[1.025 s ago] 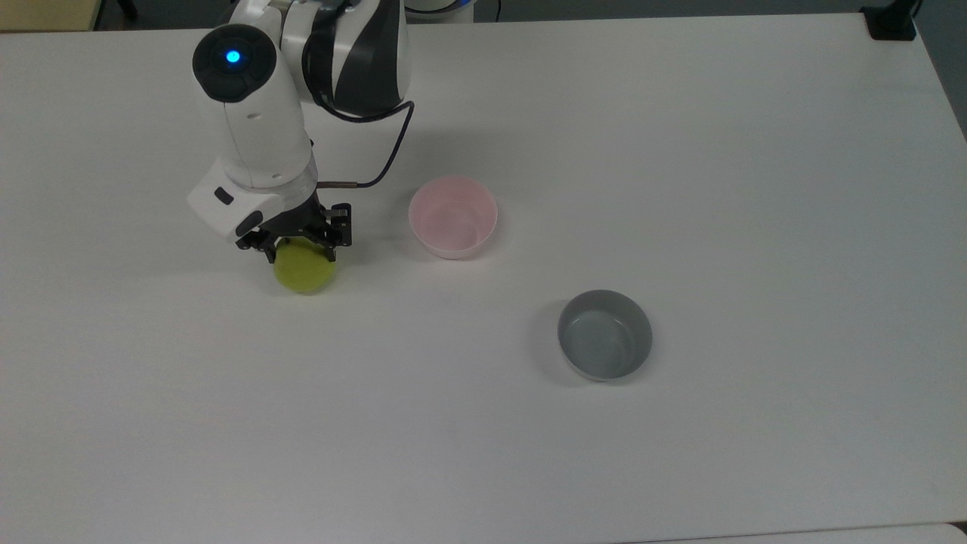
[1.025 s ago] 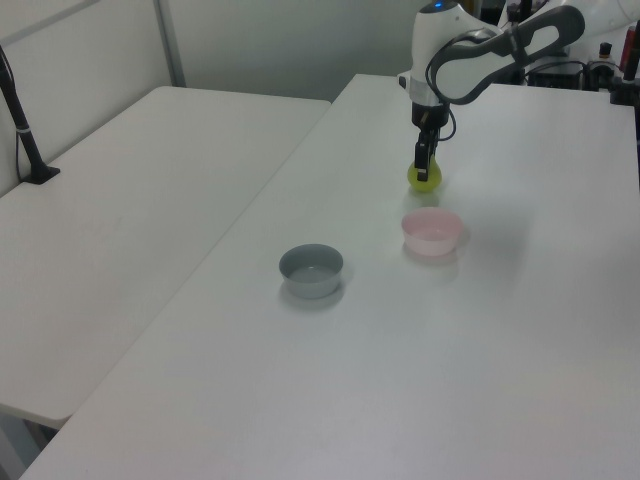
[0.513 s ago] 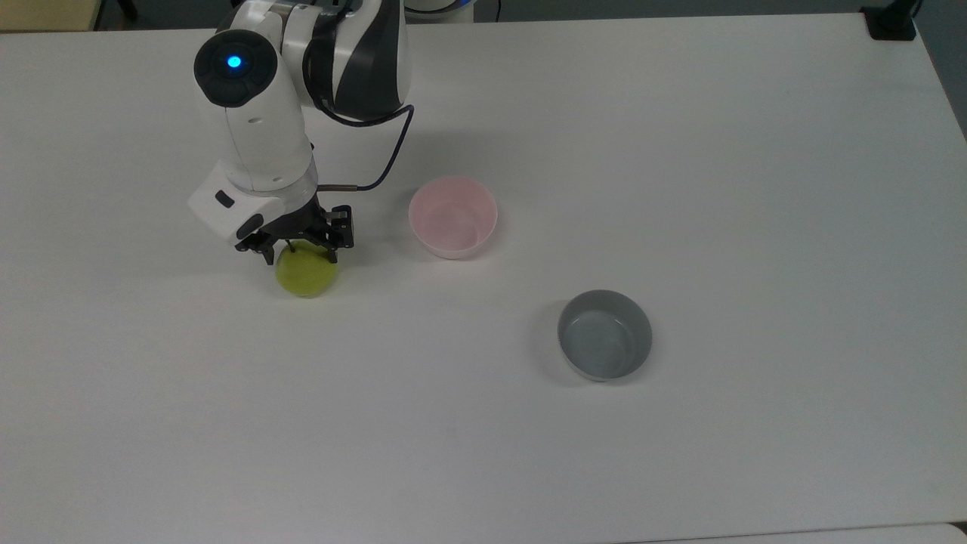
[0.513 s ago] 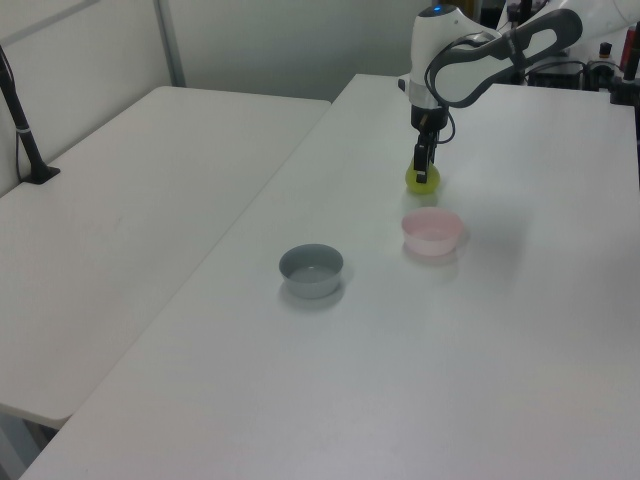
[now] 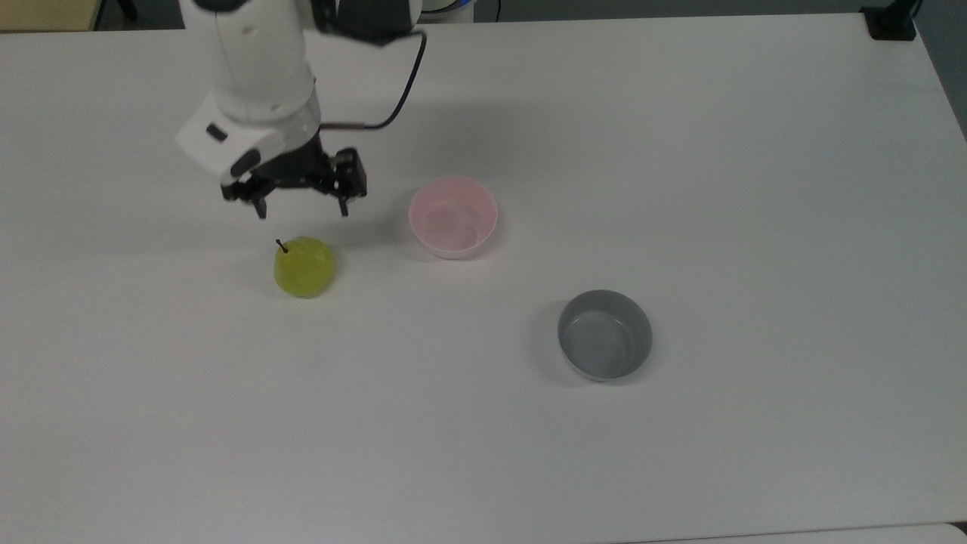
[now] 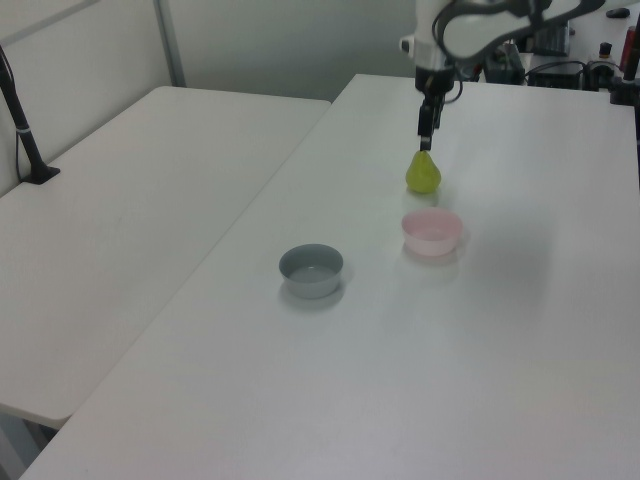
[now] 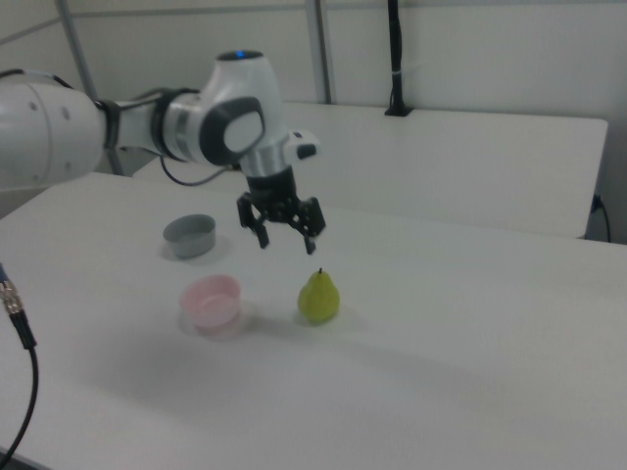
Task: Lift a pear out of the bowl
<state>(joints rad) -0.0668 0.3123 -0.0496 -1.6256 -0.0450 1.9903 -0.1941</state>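
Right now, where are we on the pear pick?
Done: the pear is out of the pink bowl, upright on the table beside it. In hand: nothing; the gripper hangs open above the pear. Left: nothing apparent, beyond parking the arm.

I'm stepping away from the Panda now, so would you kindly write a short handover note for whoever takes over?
Gripper: open, holding nothing, hanging in the air above the pear.
Pear: standing upright on the white table, stem up, apart from both bowls.
Pink bowl: empty, to the pear's right in the top view.
Grey bowl: empty, further toward the top view's lower right.
Done: the pear is out of the pink bowl and set down on the table.
Left: nothing of the pick remains, as far as I can judge; the arm only needs to pull clear.
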